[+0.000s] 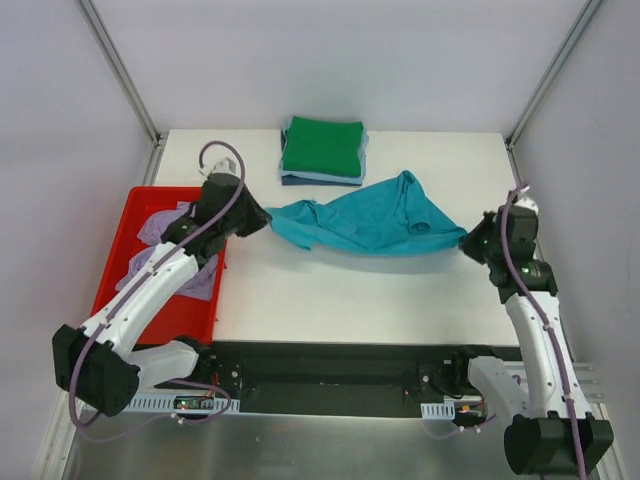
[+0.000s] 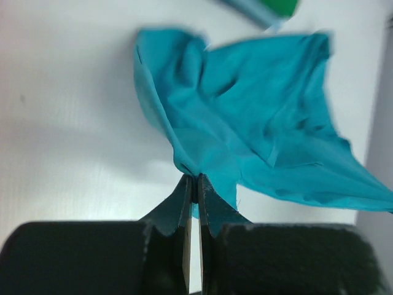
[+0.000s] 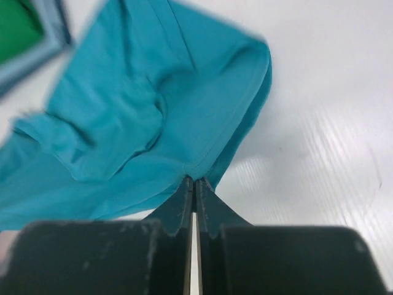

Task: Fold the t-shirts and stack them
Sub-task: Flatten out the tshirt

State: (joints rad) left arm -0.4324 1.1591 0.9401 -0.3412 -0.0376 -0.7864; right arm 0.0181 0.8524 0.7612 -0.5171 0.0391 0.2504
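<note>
The teal t-shirt (image 1: 365, 222) hangs stretched between my two grippers above the white table, crumpled in the middle. My left gripper (image 1: 262, 220) is shut on its left edge; in the left wrist view the cloth (image 2: 258, 129) is pinched at the fingertips (image 2: 195, 179). My right gripper (image 1: 468, 241) is shut on its right edge; the right wrist view shows the hem (image 3: 153, 110) clamped at the tips (image 3: 193, 180). A folded stack with the green shirt (image 1: 322, 147) on top lies at the back, over light blue and dark blue shirts. The lavender shirt (image 1: 160, 230) lies in the tray.
The red plastic tray (image 1: 125, 230) stands on the left end of the table, under my left arm. The white table (image 1: 330, 295) ends at metal frame posts at both back corners. A black rail runs along the near edge.
</note>
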